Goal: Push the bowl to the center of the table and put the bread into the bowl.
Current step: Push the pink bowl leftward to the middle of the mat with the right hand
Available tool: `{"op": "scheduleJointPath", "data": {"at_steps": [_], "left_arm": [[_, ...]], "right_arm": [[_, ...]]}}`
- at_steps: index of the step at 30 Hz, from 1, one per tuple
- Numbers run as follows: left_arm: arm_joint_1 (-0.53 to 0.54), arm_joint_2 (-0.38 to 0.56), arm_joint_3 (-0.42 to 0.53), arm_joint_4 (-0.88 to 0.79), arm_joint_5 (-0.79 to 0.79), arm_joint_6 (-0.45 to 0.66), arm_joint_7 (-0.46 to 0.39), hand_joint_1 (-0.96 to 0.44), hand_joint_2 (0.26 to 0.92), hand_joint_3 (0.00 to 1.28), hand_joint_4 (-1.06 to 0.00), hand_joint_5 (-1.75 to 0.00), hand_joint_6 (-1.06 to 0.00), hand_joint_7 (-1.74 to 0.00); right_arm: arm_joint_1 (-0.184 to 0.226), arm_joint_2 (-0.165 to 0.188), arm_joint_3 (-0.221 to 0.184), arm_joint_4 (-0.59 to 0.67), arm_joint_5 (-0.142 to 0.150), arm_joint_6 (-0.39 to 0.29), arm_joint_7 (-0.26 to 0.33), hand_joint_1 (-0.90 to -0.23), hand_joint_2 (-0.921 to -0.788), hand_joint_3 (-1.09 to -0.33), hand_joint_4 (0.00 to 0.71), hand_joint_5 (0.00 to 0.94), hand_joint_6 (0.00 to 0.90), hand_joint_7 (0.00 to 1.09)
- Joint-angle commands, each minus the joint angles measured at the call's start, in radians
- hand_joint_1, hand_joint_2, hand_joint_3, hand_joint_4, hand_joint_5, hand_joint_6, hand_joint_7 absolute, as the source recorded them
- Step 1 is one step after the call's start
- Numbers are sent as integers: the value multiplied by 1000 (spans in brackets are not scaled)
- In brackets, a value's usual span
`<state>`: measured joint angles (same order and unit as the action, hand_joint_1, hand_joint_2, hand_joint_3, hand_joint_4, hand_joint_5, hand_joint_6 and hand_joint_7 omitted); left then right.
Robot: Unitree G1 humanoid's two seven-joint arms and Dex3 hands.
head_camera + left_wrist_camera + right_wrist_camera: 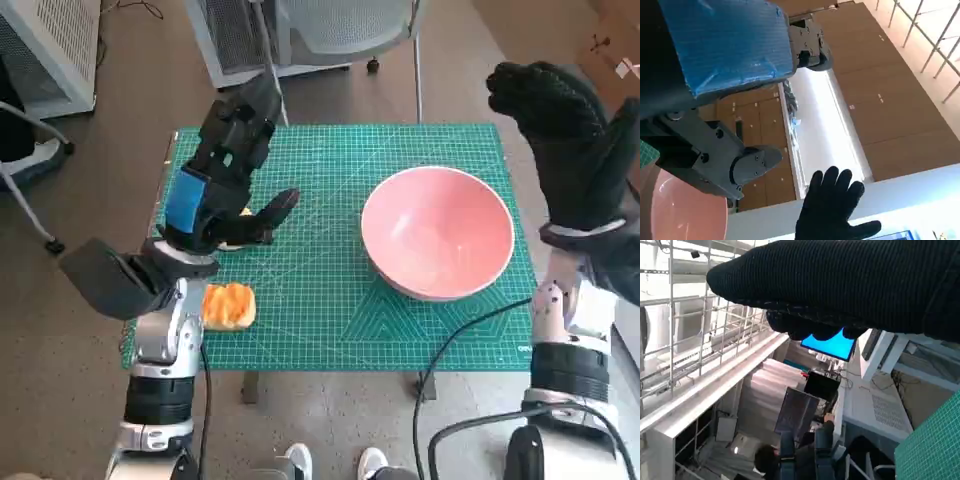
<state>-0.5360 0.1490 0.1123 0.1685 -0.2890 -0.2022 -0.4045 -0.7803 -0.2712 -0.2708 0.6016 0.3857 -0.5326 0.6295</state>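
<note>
Both hands raised and empty; bowl right of centre, bread at the near left edge.

Head view: the pink bowl [438, 232] stands upright on the green mat [330, 300], right of centre. The bread [229, 306] lies on the mat near its near left corner, just beside the left forearm. The left hand [225, 180] hangs above the mat's left part, fingers apart, holding nothing. The right hand [560, 140] is lifted at the right of the bowl, fingers spread, holding nothing, clear of the rim.
Left wrist view: the left hand [725, 45] shows its blue-taped back; the bowl [675, 210] lies under it; the right hand [832, 210] appears beyond, fingers spread.
Right wrist view: the right hand [840, 290] forms a dark band; a mat corner [935, 450] and a seated person [800, 455] show beneath.
</note>
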Motion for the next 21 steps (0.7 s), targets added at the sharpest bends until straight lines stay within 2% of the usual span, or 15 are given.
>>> {"op": "scheduleJointPath", "data": {"at_steps": [1,11,21], "left_arm": [[-17,4,0,-2,1,-13,-4,-102,631,741,-73,-59,1,-512],[-15,5,-1,-15,-1,-3,-2,-109,631,744,-70,-60,1,-511],[-14,5,1,-14,-4,-2,-3,-143,630,737,-69,-63,1,-511]], "right_arm": [[16,-2,-3,16,-2,9,-6,-661,-921,-787,249,0,374,0],[27,2,-3,1,3,18,-12,-661,-921,-790,247,0,373,2],[32,0,-10,-2,15,31,-11,-670,-921,-762,252,3,378,4]]}}
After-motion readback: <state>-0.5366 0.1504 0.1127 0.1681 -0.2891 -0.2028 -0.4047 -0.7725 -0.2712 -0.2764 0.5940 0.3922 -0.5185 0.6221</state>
